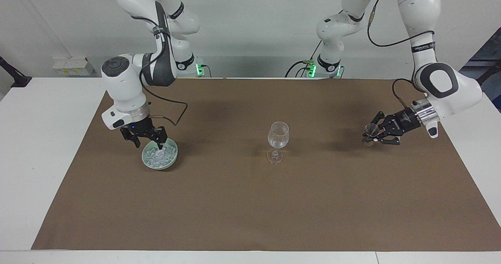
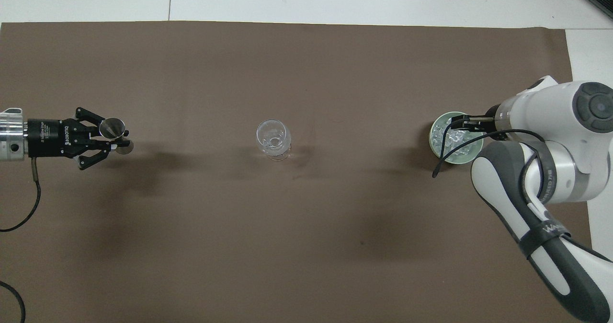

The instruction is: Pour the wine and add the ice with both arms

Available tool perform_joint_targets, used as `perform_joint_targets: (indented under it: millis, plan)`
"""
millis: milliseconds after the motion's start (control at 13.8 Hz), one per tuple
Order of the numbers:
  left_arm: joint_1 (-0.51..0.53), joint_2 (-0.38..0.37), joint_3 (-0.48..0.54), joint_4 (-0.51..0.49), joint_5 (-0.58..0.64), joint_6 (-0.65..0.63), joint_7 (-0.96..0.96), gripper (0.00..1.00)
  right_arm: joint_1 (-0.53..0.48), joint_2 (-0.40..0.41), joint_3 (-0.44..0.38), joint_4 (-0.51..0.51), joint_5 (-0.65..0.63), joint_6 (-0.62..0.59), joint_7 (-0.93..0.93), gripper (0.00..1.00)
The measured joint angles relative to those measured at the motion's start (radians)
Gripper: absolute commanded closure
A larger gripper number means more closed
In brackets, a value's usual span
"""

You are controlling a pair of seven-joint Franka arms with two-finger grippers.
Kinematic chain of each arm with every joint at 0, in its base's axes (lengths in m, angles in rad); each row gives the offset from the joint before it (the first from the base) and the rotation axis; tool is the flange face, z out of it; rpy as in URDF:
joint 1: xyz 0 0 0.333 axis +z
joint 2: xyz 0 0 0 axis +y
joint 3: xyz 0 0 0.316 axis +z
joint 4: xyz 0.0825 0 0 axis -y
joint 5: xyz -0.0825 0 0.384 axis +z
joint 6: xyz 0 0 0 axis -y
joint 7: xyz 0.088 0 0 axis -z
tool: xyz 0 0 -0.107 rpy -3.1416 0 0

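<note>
A clear wine glass (image 1: 278,136) (image 2: 273,138) stands upright mid-mat; whether wine is in it I cannot tell. The ice (image 1: 158,156) (image 2: 443,138) is heaped in a pale green bowl (image 1: 174,155) (image 2: 432,142) toward the right arm's end. My right gripper (image 1: 149,141) (image 2: 459,124) hangs down at the bowl's rim, fingers apart and just over the ice, with the arm covering part of the bowl from above. My left gripper (image 1: 375,135) (image 2: 115,140) is shut on a small metal jigger (image 1: 370,130) (image 2: 113,127), held low over the mat toward the left arm's end.
A brown mat (image 1: 250,201) (image 2: 306,227) covers most of the white table (image 1: 43,146). The right arm's black cable (image 2: 445,155) loops over the bowl's edge.
</note>
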Motion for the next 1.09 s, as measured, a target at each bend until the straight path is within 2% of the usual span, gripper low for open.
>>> perform_joint_targets:
  millis: [145,217,362,652,869,1014,1087]
  plan:
    - [0.036,0.048,0.0,-0.002,-0.068,-0.021,0.057,1.0,0.006,0.014,0.0,-0.019,-0.017,0.044,0.003,0.25]
    - [0.047,0.071,0.0,-0.005,-0.097,-0.025,0.083,1.0,0.006,0.021,-0.001,-0.033,-0.023,0.066,0.004,0.31]
    - [0.05,0.098,-0.001,-0.016,-0.146,-0.027,0.118,1.0,0.006,0.031,-0.002,-0.053,-0.03,0.09,0.004,0.34]
    - [0.058,0.105,-0.001,-0.052,-0.177,-0.027,0.187,1.0,0.021,0.037,-0.001,-0.061,-0.031,0.096,0.008,0.37]
    - [0.065,0.11,-0.001,-0.068,-0.181,-0.028,0.227,1.0,0.027,0.05,-0.001,-0.066,-0.043,0.114,0.011,0.45]
    - [0.066,0.111,-0.001,-0.087,-0.199,-0.028,0.274,1.0,0.027,0.053,-0.003,-0.067,-0.053,0.115,0.013,0.74]
    - [0.067,0.112,-0.001,-0.1,-0.209,-0.028,0.296,1.0,0.027,0.053,-0.003,-0.067,-0.054,0.115,0.013,0.92]
